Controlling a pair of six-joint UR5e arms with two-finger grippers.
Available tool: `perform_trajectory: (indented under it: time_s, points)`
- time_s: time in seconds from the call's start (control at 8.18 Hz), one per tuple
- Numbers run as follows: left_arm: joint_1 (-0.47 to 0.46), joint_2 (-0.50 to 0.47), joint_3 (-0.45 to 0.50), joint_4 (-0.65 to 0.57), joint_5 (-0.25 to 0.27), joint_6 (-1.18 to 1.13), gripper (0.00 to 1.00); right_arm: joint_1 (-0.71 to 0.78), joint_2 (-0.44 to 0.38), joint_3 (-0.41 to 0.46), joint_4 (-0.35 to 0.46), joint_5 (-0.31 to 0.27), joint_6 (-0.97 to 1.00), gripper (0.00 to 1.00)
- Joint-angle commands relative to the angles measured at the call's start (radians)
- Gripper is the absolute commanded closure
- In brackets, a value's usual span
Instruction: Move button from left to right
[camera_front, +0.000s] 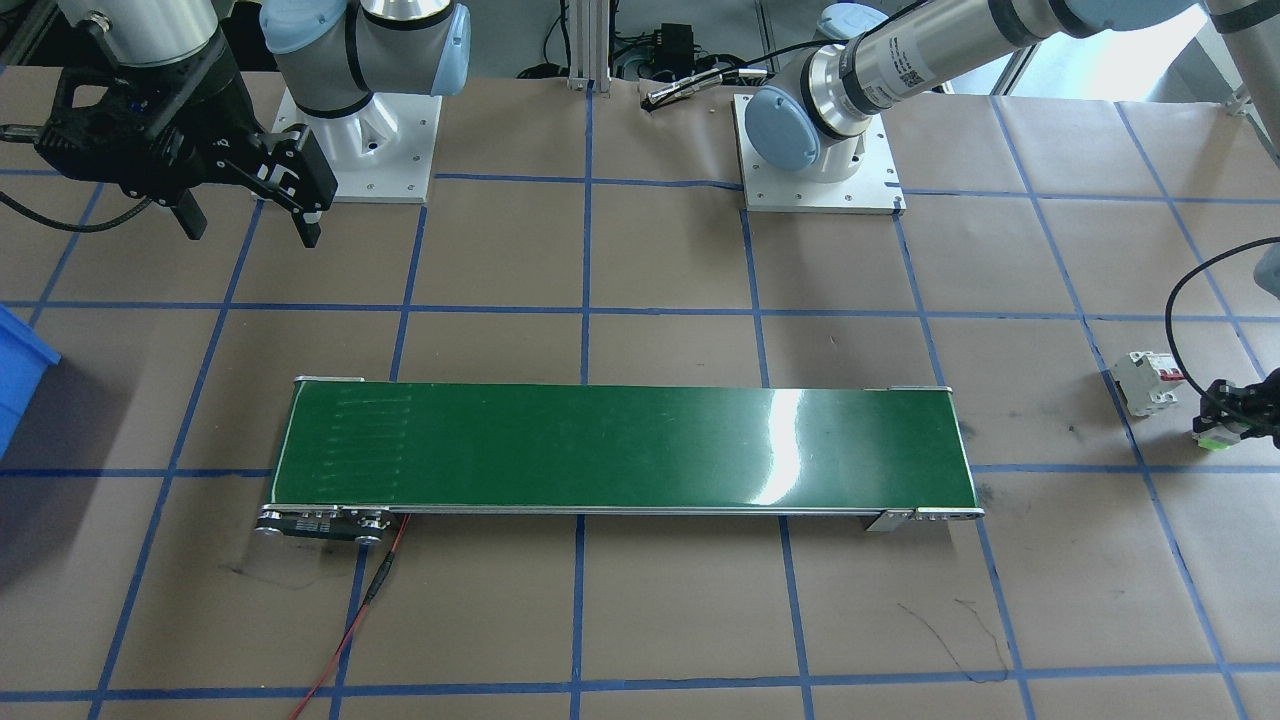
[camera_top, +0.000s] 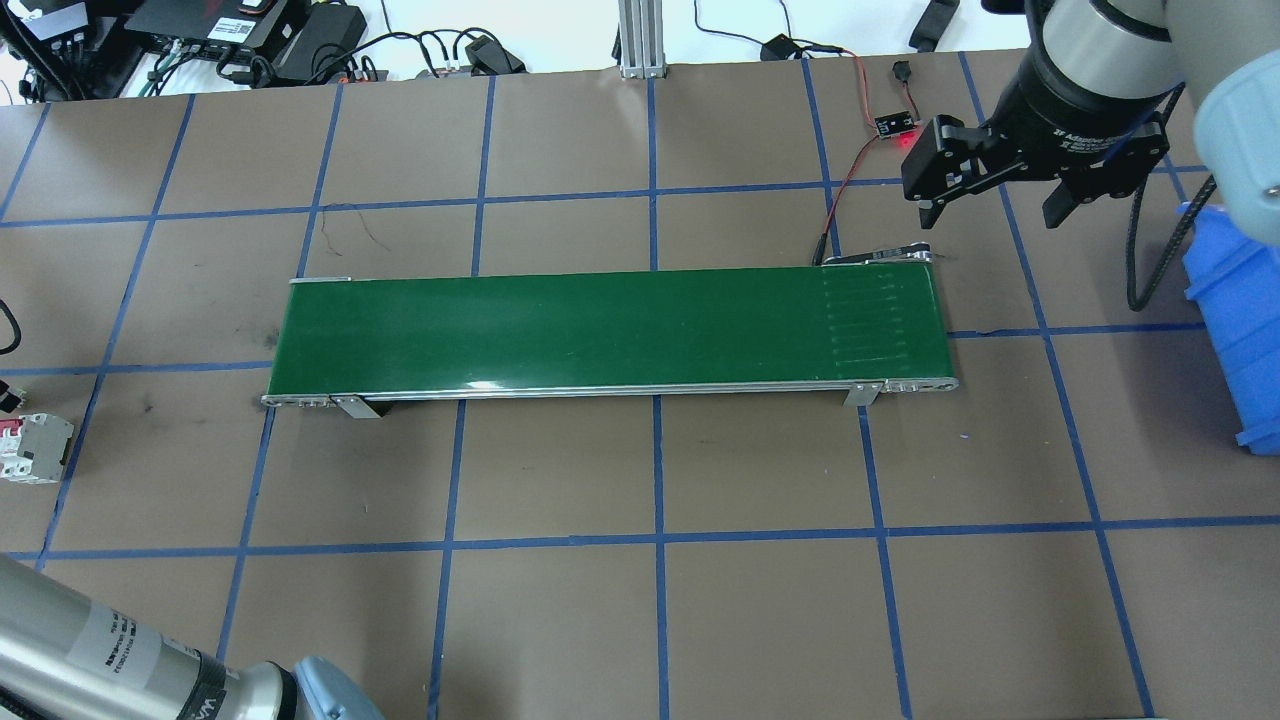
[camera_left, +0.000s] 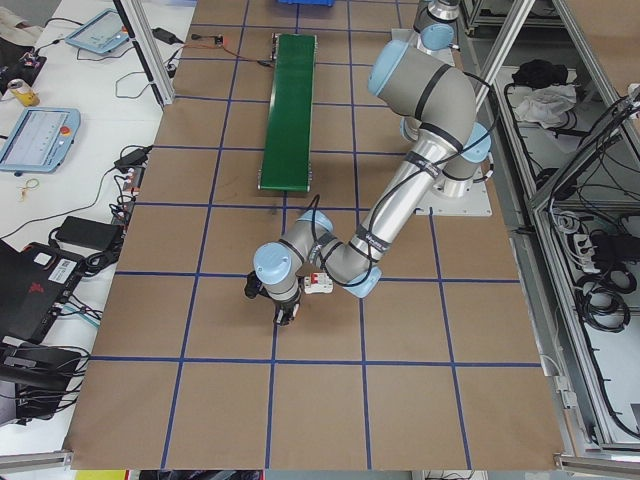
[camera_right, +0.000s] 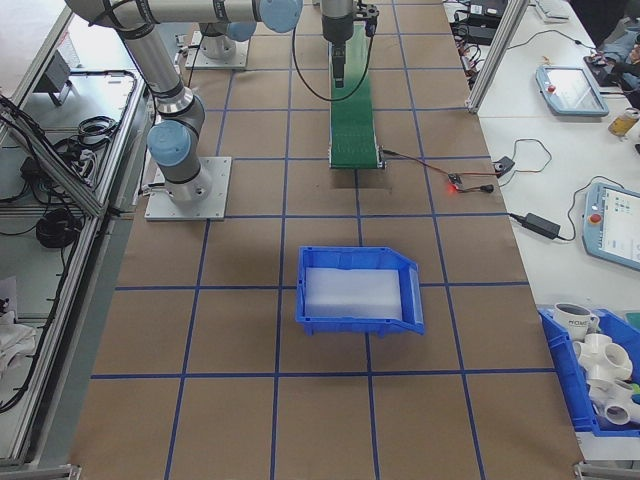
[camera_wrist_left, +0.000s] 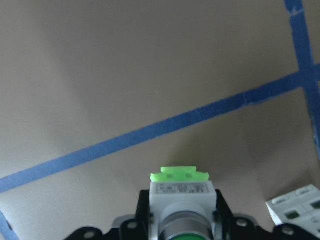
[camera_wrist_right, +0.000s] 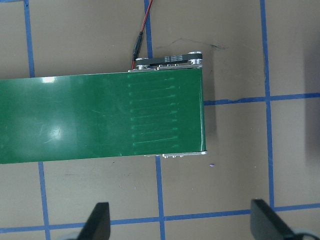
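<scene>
Brown paper crossed with blue tape covers your table (camera_top: 560, 620), and a green belt (camera_top: 600, 325) runs along its middle. Look to the table's left end: your left tool (camera_front: 1235, 415) sits low there, clamped on the button (camera_wrist_left: 181, 192), whose white body and light-green tab show between the fingers in the left wrist view, with the green cap just at the bottom edge. A breaker (camera_front: 1146, 382) stands just beside it on the paper. Whether the button is off the paper yet, you cannot tell from these views. Your right tool (camera_top: 990, 195) hangs above the table past the belt's right end, fingers (camera_wrist_right: 97, 222) spread wide apart and holding nothing, with a blue bin (camera_right: 358, 290) further out toward the table's right end. You are at the pick-up stage, by the look of it: the grasp is made and the carry is not yet done. Next you likely need to keep clear of the breaker, then bring the button toward the belt's near end and set it down squarely so it can travel across to the waiting right tool.
</scene>
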Motion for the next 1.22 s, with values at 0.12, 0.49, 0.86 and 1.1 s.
perform_trajectory:
  time_s: [0.12, 0.49, 0.86, 1.1]
  points:
    - [-0.002, 0.13, 0.005, -0.071, 0.004, 0.045, 1.0, 0.0, 0.0, 0.0, 0.0, 0.0, 0.0, 0.0]
    - [-0.114, 0.368, -0.007, -0.261, -0.079, -0.159, 1.0, 0.0, 0.0, 0.0, 0.0, 0.0, 0.0, 0.0]
    - [-0.378, 0.43, -0.015, -0.269, -0.09, -0.503, 1.0, 0.0, 0.0, 0.0, 0.0, 0.0, 0.0, 0.0]
    - [-0.535, 0.425, -0.074, -0.266, -0.095, -0.72, 1.0, 0.0, 0.002, 0.0, 0.0, 0.0, 0.0, 0.0]
